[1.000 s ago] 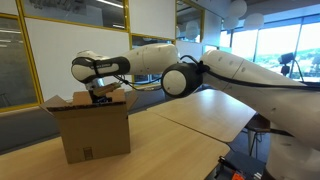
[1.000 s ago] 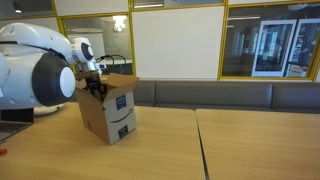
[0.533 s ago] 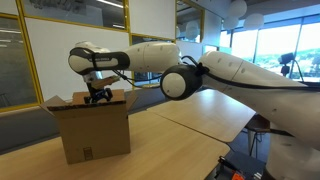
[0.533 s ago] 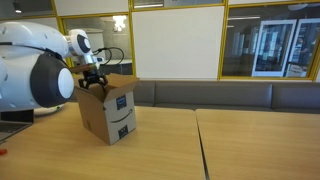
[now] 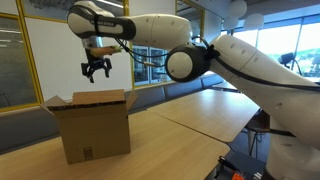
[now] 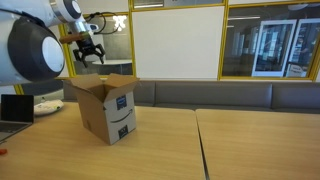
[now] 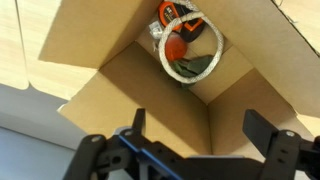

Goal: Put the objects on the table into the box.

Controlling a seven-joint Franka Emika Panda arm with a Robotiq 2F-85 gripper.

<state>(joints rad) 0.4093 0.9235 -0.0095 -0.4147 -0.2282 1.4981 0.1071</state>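
The brown cardboard box (image 5: 95, 128) (image 6: 108, 110) stands with its flaps up on the pale wooden table (image 5: 205, 112) (image 6: 250, 140). My gripper (image 5: 96, 72) (image 6: 88, 55) hangs open well above the box's mouth, with nothing between its fingers. In the wrist view the gripper (image 7: 198, 118) looks straight down into the box (image 7: 140, 45). On its floor lie a white cord (image 7: 162, 58) looped around a red-and-green item (image 7: 177, 48), and an orange-and-black item (image 7: 168, 12). An open laptop and a white object show on the table in the second exterior view.
An open laptop (image 6: 12, 108) and a white object (image 6: 45, 104) sit at one end of the table. A grey bench (image 6: 230, 95) runs along the glass wall behind. Dark equipment (image 5: 240, 168) stands by the table's near corner.
The gripper has risen from the box's mouth to well above it, and its jaws have opened wide. The box has not moved.
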